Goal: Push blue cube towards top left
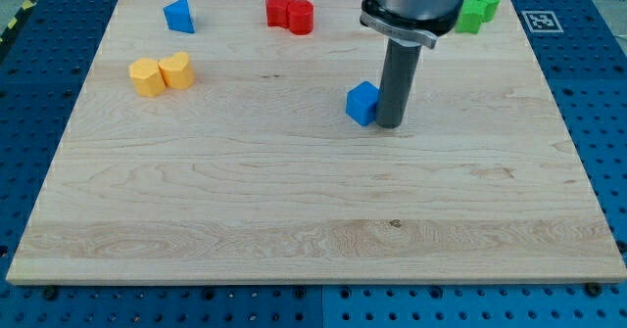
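Observation:
The blue cube (361, 103) sits on the wooden board (294, 210) a little right of the middle. My tip (390, 124) rests on the board right against the cube's right side, touching or nearly touching it. The dark rod rises from there to the arm's grey flange (411, 0) at the view's top.
A blue triangular block (179, 16) lies at the top left. Two yellow blocks (162, 73) sit at the left. Two red blocks (290, 13) lie at the top middle. Two green blocks (478, 9) lie at the top right, partly behind the arm.

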You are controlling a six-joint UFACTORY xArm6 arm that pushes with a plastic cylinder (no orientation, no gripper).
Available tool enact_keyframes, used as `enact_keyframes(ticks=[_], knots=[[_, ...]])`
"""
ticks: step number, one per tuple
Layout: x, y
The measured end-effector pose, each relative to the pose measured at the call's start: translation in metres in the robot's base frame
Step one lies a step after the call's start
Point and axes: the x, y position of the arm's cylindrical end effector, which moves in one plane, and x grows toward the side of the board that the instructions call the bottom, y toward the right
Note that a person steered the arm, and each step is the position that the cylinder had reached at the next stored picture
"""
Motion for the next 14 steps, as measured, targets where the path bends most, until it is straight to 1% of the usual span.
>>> enact_keyframes(ticks=[2, 4, 5, 7, 10, 12, 13, 14], knots=[[-0.020, -0.035], [-0.035, -0.087], [-0.043, -0.098], [-0.061, -0.098], [-0.110, -0.109], [-0.107, -0.154], [-0.098, -0.167], [-0.082, -0.168]])
